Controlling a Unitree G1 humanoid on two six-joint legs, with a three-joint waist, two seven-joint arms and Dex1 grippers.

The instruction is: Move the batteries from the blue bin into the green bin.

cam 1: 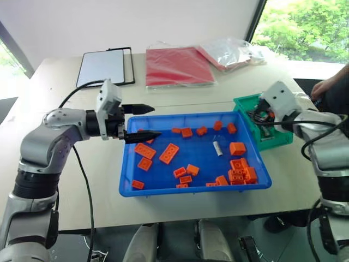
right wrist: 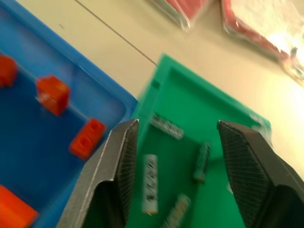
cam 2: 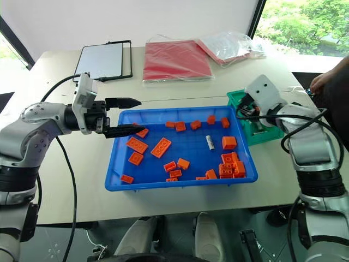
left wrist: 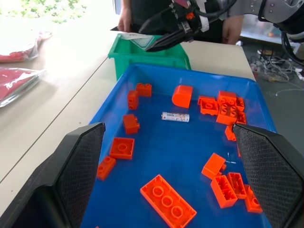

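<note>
Batteries (right wrist: 150, 183) lie in the green bin (right wrist: 216, 118), right below the right tool (right wrist: 173, 142).
That tool hangs released, gripping nothing; one more battery (cam 1: 217, 148) rests among orange bricks (cam 1: 169, 153) in the blue bin (cam 1: 196, 188), ahead of the left tool (cam 1: 146, 121), also spread and bare above the bin's left end.

Beige table (cam 1: 65, 164), carrying blue bin (cam 1: 163, 188), green bin (cam 1: 242, 103) just beside it, black-framed board (cam 1: 103, 66), red packets (cam 1: 177, 65), clear bags (cam 1: 232, 52).
</note>
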